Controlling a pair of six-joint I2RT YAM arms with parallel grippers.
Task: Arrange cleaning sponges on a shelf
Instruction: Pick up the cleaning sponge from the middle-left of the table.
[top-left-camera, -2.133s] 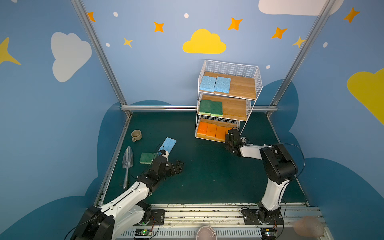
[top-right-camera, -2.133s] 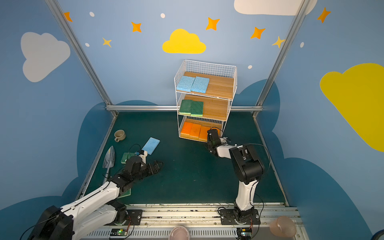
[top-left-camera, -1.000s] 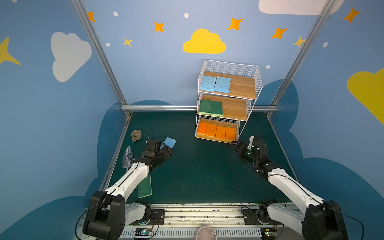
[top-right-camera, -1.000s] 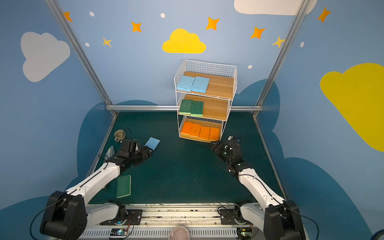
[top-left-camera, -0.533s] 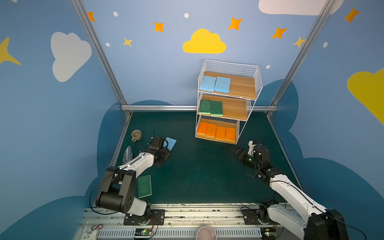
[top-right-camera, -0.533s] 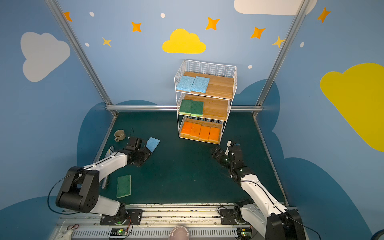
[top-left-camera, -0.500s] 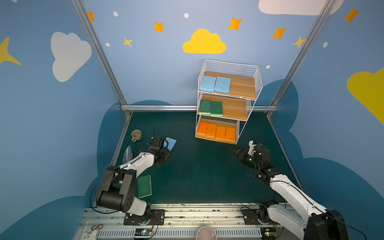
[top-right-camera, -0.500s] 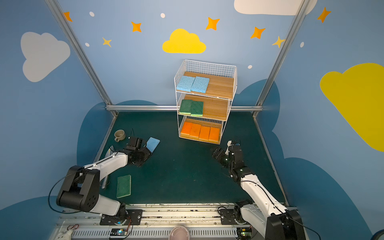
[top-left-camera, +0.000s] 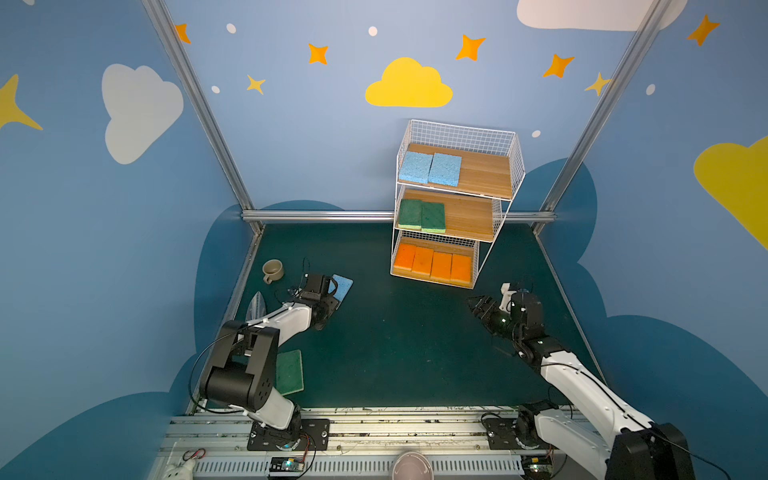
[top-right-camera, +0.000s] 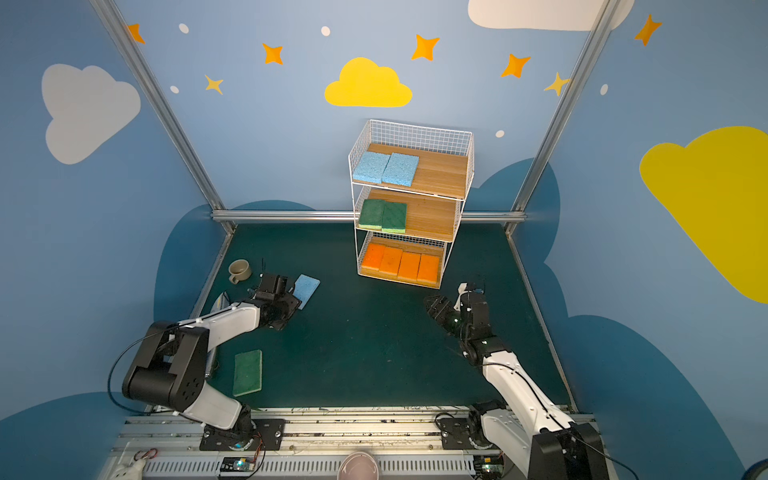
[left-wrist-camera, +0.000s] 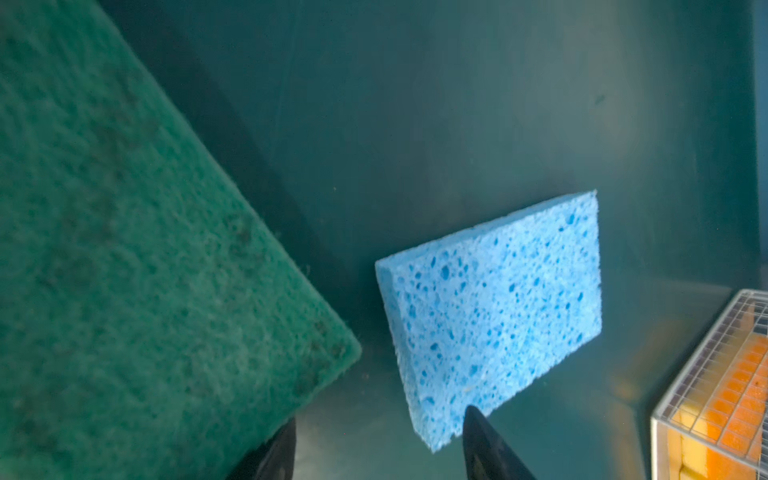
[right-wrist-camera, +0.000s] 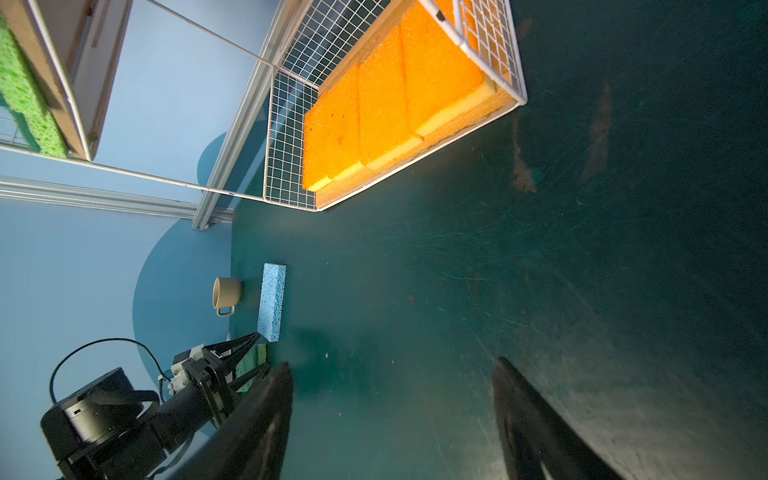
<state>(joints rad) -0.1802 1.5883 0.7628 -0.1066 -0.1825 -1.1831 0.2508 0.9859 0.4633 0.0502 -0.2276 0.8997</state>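
Note:
The shelf (top-left-camera: 509, 166) holds two light blue sponges (top-left-camera: 430, 166) on top, two green ones (top-left-camera: 422, 216) in the middle and several orange ones (top-left-camera: 432, 266) at the bottom. A third blue sponge (left-wrist-camera: 498, 307) lies on the floor. My left gripper (left-wrist-camera: 379, 415) is open beside it, bare floor between its fingers. One fingertip is at the blue sponge's corner. The other is covered by a tilted green sponge (left-wrist-camera: 145, 270). Another green sponge (top-left-camera: 289, 372) lies flat near the left arm's base. My right gripper (right-wrist-camera: 392, 362) hangs open and empty over the floor in front of the shelf.
A beige mug (top-left-camera: 273, 270) stands by the left wall. A metal trowel (top-left-camera: 257, 305) lies half under the left arm. Aluminium posts and a rail (top-left-camera: 324, 216) bound the green floor, and the arms' mounting rail runs along the front.
The right gripper has drawn back from the shelf's bottom board to the open floor. The left arm has folded back, and its gripper now sits low by the blue sponge with its jaws slightly narrower.

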